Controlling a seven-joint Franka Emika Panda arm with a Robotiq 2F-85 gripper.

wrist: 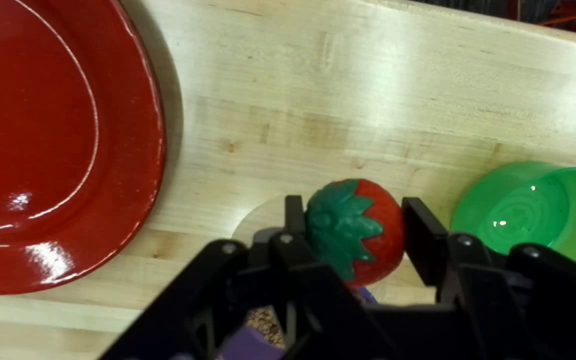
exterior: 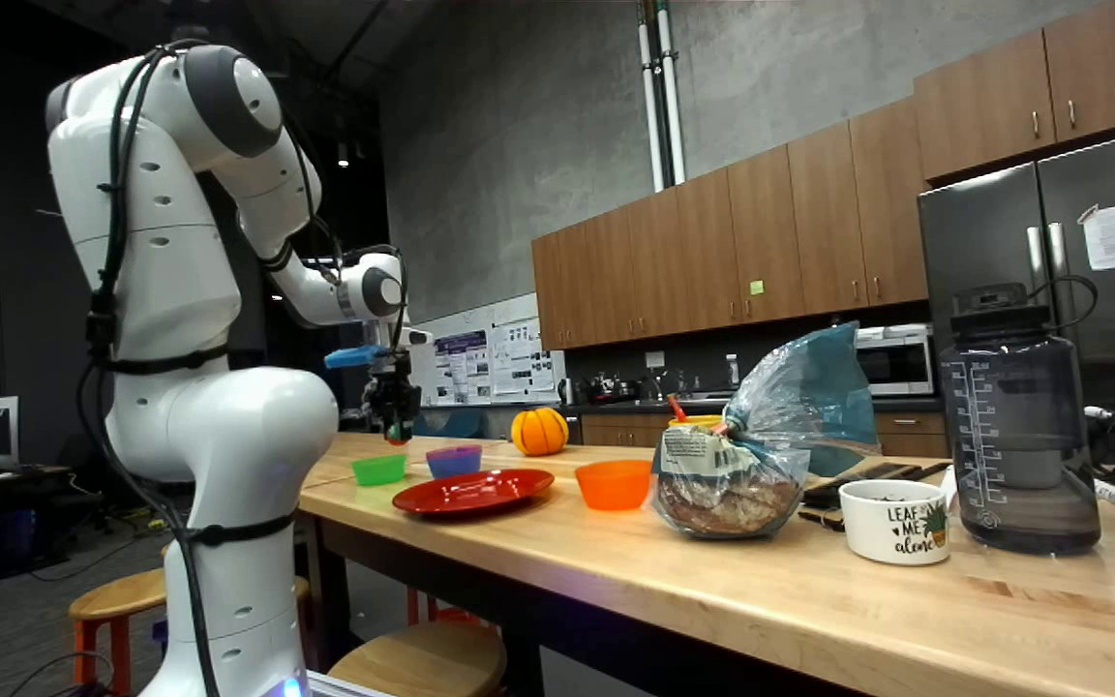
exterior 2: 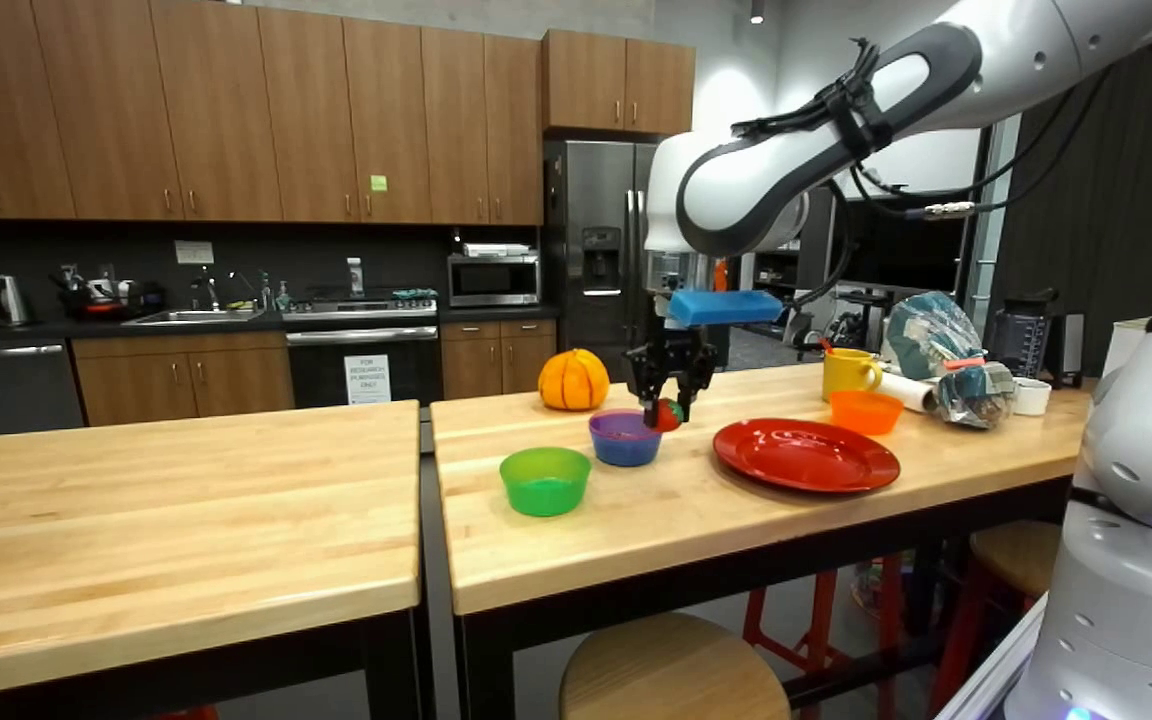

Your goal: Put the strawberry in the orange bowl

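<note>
The strawberry (wrist: 368, 235) is red with a green leaf cap. My gripper (wrist: 354, 217) is shut on it, with one finger on each side. In an exterior view the strawberry (exterior 2: 667, 416) hangs from the gripper (exterior 2: 669, 400) above the table, beside the purple-blue bowl's rim. In an exterior view the gripper (exterior: 396, 421) partly hides the strawberry (exterior: 397, 442). The small orange bowl (exterior: 613, 486) stands on the table beyond the red plate, away from the gripper; it also shows in an exterior view (exterior 2: 866, 412). It is out of the wrist view.
The red plate (exterior 2: 806, 455) lies between the gripper and the orange bowl. The purple-blue bowl (exterior 2: 624, 440) and green bowl (exterior 2: 545, 482) stand near the gripper. An orange pumpkin (exterior 2: 574, 380) stands behind. A yellow mug (exterior 2: 846, 372) and bagged bread (exterior: 741, 489) stand near the orange bowl.
</note>
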